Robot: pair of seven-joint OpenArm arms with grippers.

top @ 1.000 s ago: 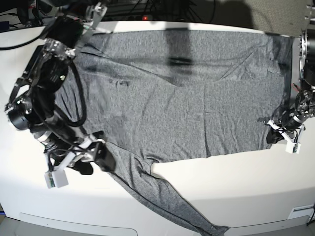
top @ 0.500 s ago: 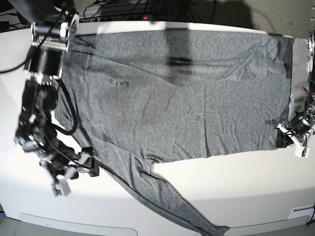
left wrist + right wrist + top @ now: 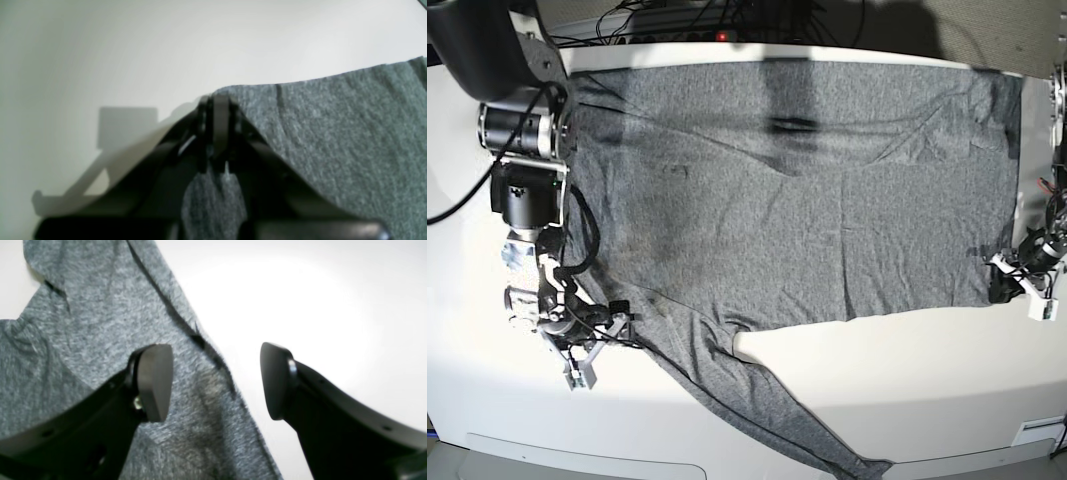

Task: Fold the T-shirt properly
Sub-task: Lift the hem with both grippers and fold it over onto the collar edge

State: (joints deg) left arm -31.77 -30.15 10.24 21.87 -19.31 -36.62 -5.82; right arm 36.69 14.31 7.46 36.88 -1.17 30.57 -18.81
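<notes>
Spread flat over the white table (image 3: 907,380): the T-shirt (image 3: 797,200), one sleeve trailing off it toward the front edge. At its hem corner, left gripper (image 3: 217,110) pinching the cloth. Over its sleeve edge, right gripper (image 3: 217,381) spread wide, holding nothing.

The end of the shirt's (image 3: 807,210) sleeve (image 3: 772,415) is cut off by the lower edge of the base view. In the left wrist view the left gripper (image 3: 217,133) is blurred, and the cloth pinched between its closed jaws is largely hidden by the dark fingers (image 3: 220,120). Behind the spread jaws of the right gripper (image 3: 217,381) the shirt is cut off by the picture's edges. In the base view that gripper appears large enough for its jaws to be made out.
</notes>
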